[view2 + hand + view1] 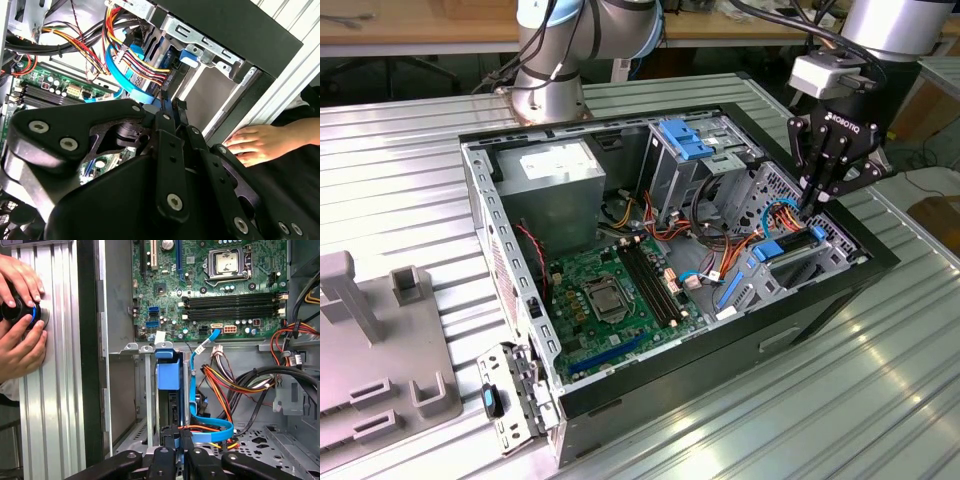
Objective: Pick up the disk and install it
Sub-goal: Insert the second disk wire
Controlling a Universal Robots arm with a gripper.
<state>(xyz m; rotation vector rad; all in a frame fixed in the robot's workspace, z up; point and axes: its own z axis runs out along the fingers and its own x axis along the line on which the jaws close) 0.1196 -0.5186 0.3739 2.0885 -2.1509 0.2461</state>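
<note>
In the exterior view we judge installation under way, our gripper [810, 205] down at the disk [790, 247] in its bay inside the computer case [620, 385]; in both wrist views fingers look clenched together at the disk's end, so seating needs care.

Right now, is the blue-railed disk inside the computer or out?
Inside: the dark-grey, blue-railed disk sits in the metal bay of the open black computer case, under the black hand.
</note>
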